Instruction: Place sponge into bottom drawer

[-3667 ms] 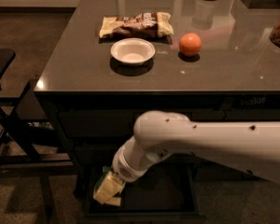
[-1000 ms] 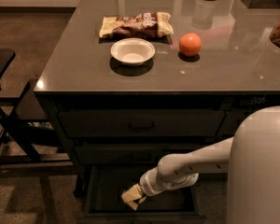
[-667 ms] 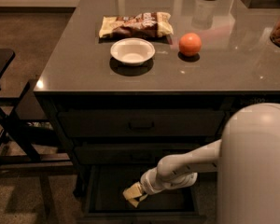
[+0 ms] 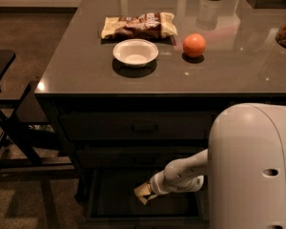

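The bottom drawer (image 4: 105,194) stands pulled out below the two upper drawers, its dark tray open to view. My gripper (image 4: 142,192) hangs at the end of the white arm (image 4: 181,175), low inside the drawer near its middle. A pale yellow piece shows at the gripper's tip; it looks like the sponge (image 4: 144,191) held there. Its green top does not show.
On the grey counter (image 4: 238,66) sit a white bowl (image 4: 135,52), a crinkly snack bag (image 4: 138,25) and an orange (image 4: 194,45). A dark chair (image 4: 9,123) stands left of the cabinet. The robot's white body (image 4: 252,171) fills the lower right.
The arm has swung from the drawer's left front to its middle and reached in lower. The white body now covers more of the right side. Counter items have not moved.
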{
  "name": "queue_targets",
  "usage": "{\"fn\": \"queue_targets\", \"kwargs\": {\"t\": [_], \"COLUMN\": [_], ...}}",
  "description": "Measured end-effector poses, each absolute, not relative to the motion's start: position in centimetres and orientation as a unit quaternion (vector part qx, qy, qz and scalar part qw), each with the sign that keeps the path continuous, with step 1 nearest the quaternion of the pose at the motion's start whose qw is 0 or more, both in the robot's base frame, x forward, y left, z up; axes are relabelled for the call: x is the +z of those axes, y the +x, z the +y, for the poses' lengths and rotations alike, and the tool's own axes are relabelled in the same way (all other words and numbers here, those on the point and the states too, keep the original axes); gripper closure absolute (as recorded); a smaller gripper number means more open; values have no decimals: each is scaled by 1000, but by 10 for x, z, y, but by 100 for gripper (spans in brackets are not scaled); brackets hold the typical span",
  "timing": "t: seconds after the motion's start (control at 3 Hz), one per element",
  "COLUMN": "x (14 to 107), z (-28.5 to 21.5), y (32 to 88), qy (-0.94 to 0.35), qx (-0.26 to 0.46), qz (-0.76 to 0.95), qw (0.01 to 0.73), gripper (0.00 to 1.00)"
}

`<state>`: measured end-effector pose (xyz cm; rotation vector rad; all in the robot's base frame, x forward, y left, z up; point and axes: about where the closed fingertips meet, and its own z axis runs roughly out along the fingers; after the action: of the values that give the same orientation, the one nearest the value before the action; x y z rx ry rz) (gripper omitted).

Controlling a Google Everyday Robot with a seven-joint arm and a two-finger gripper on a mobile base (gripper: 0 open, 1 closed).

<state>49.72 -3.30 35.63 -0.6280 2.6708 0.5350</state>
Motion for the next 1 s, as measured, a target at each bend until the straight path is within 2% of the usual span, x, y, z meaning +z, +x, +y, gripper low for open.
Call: {"fn": "queue_targets", "kwargs": {"t": [0.67, 1.0], "x": [338, 298], "z": [-36, -54], "y": [497, 506], "qy": [-209, -180], "qx": [187, 176], "qz": [947, 956], "qw": [160, 147], "gripper": [100, 100]}}
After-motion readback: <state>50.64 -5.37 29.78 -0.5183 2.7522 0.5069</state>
